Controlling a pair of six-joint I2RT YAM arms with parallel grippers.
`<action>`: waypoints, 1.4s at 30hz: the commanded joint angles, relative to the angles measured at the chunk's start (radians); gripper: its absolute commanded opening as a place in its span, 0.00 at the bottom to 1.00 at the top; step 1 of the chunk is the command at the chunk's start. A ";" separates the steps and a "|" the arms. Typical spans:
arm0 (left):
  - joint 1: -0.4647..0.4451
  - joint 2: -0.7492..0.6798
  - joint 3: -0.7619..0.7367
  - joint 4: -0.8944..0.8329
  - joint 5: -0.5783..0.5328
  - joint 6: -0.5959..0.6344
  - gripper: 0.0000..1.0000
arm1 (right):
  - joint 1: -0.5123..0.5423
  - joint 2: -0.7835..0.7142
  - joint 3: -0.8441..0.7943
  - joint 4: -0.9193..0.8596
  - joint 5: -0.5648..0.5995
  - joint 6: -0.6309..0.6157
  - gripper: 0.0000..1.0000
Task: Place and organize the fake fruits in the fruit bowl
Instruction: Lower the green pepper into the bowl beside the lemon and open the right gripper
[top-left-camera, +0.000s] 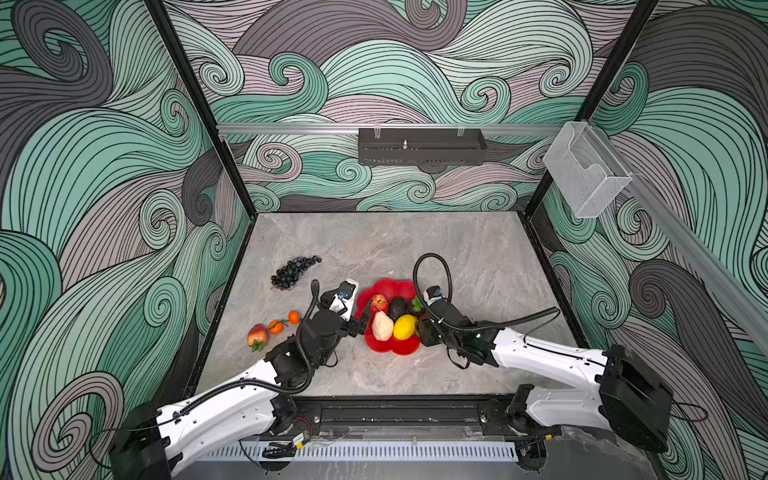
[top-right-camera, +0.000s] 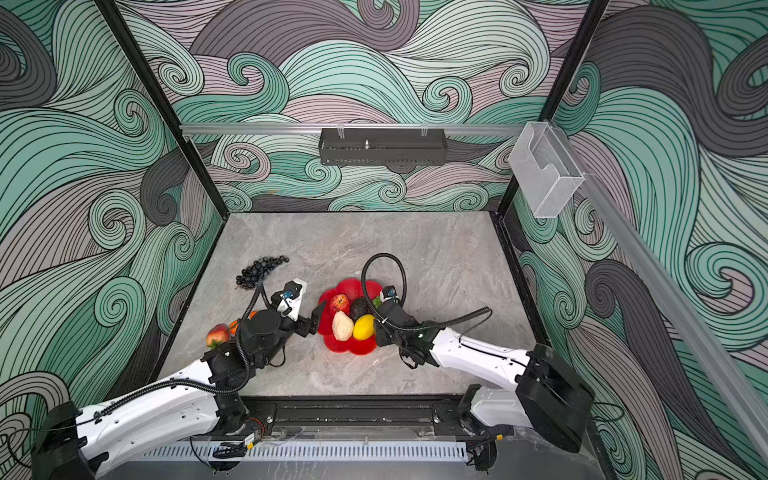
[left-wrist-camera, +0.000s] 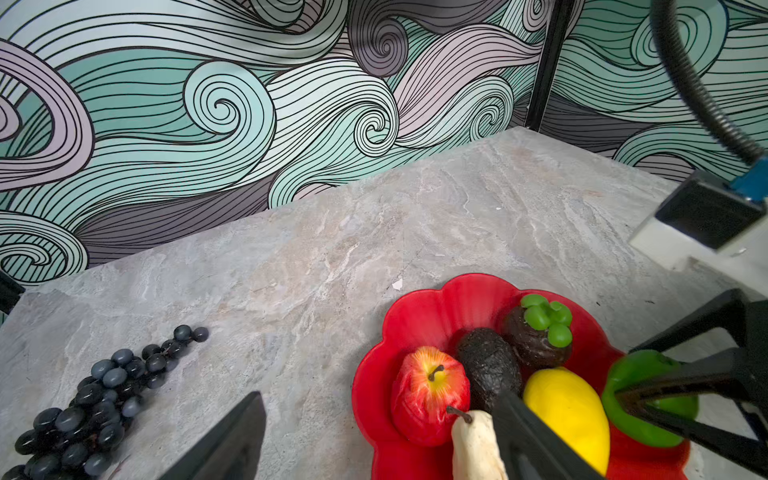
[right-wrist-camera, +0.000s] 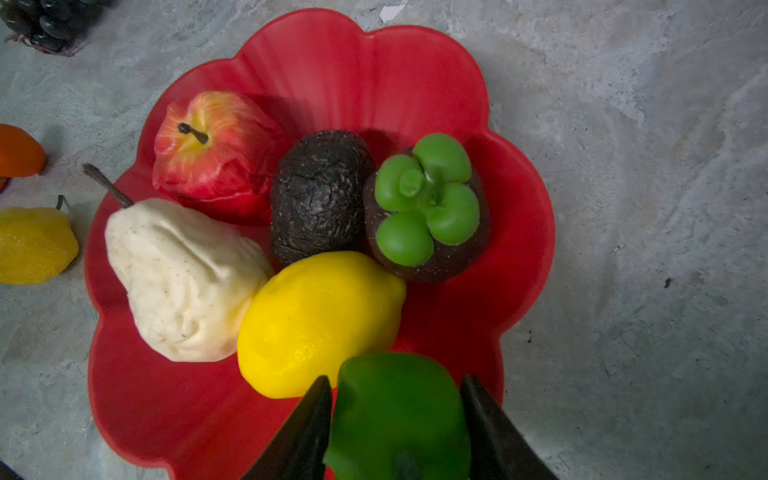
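1. Nearest your right wrist lens, the right gripper (right-wrist-camera: 395, 380) has its black fingers on either side of the smooth green bell pepper (right-wrist-camera: 399, 415), at the bowl's edge (you cannot tell whether they press it or stand just clear).
2. Your grey, marble-veined tabletop (top-left-camera: 457, 249) carries everything.
3. Your fruit bowl (right-wrist-camera: 332, 54), glossy red with a scalloped petal rim, sits mid-table between both arms.
4. Your left gripper (left-wrist-camera: 380, 397) gapes wide and holds nothing, one finger above the pear.
5. Outside the bowl, the grape bunch (top-left-camera: 293, 270), a tapering cluster of matte blue-black beads, lies well to the left on the slab.
6. Inside the bowl are a creased beige pear (right-wrist-camera: 183, 278), a waxy yellow lemon (right-wrist-camera: 316, 324), a streaked red apple (right-wrist-camera: 212, 153) and a wrinkled dark avocado (right-wrist-camera: 320, 195), packed close.
7. A dark round fruit (right-wrist-camera: 436, 262) with a green lobed cap leans against the avocado.
8. Two small oranges (top-left-camera: 276, 327) sit on the table, left of the bowl.
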 joint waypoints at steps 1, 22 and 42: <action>0.004 -0.011 0.004 -0.012 -0.030 -0.010 0.87 | -0.004 -0.040 -0.003 -0.024 0.030 -0.005 0.56; 0.007 0.004 0.004 -0.008 -0.030 -0.010 0.87 | -0.004 0.004 -0.005 -0.028 0.030 -0.016 0.40; 0.015 0.014 0.006 -0.008 -0.071 -0.036 0.87 | -0.004 -0.119 0.057 -0.130 0.092 -0.067 0.58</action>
